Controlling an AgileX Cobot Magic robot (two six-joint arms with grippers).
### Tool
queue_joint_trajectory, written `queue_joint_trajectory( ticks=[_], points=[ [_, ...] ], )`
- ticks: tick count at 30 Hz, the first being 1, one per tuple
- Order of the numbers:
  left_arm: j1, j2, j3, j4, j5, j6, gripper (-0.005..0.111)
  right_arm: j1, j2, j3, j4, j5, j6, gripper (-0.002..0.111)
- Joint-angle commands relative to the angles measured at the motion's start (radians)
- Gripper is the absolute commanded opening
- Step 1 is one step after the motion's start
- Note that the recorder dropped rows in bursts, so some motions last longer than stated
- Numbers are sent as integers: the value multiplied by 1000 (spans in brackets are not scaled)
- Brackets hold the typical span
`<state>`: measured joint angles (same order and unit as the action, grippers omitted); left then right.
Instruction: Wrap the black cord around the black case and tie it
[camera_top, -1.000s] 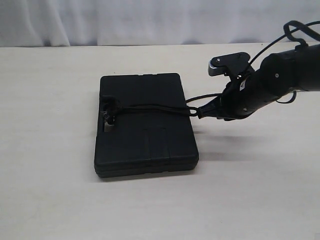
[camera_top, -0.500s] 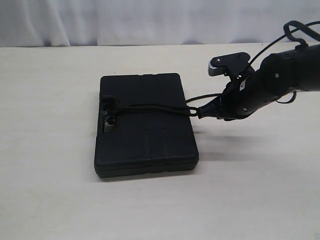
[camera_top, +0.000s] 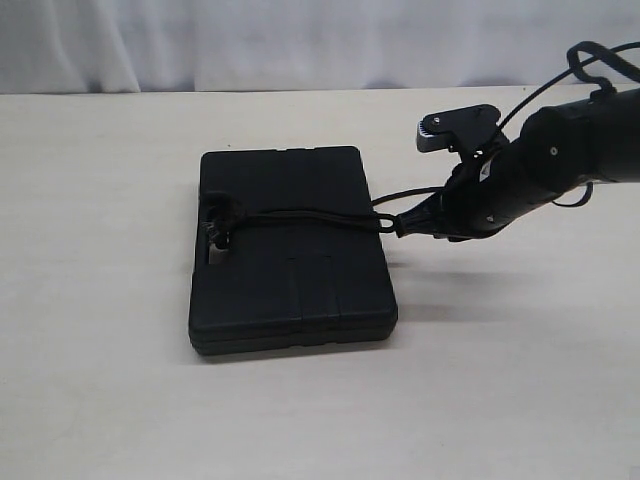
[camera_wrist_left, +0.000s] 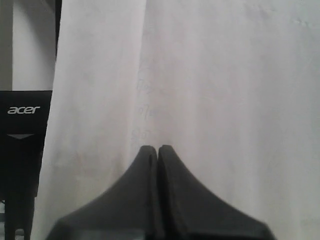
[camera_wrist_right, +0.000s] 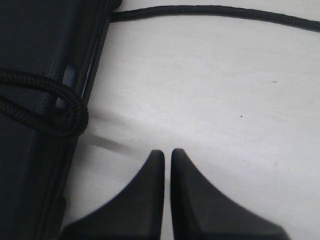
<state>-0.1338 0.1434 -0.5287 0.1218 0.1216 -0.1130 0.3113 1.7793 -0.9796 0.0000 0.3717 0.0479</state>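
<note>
Black case (camera_top: 290, 250) lay flat mid-tabletop (camera_top: 500, 380). Black cord (camera_top: 300, 213) ran across its lid from a bunched knot at the handle slot (camera_top: 217, 228) to the edge nearest the right arm, where it doubled into a loop (camera_wrist_right: 65, 107). One strand trailed off over the tabletop past that edge.

Right end effector (camera_wrist_right: 167, 155) sat just beside that edge, jaws closed on nothing and clear of the cord. Left end effector (camera_wrist_left: 158, 149) was also closed and empty, pointing at a pale backdrop away from the work.

My read: wrap was on and the tie was the step in hand; couldn't tell if the knot was secure. Next move would call for opening the right jaws, taking the trailing strand and pulling it snug without shifting the case.
</note>
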Motion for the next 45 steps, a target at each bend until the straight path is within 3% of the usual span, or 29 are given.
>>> queue_joint_trajectory(
  ticks=[1,4,20,29,45],
  points=[
    [45,-76,70,0,-57,-44,0,-6,-9,6,0,-4,-2,4],
    [47,-143,107,0,-54,-44,0,-6,-9,6,0,-4,-2,4],
    [59,-143,257,23,-75,-38,0,-6,-9,6,0,-8,-2,4],
    [59,-143,421,23,-71,129,0,-6,-9,6,0,-8,-2,4],
    [59,-143,529,-9,-48,136,0,-6,-9,6,0,-8,-2,4]
  ],
)
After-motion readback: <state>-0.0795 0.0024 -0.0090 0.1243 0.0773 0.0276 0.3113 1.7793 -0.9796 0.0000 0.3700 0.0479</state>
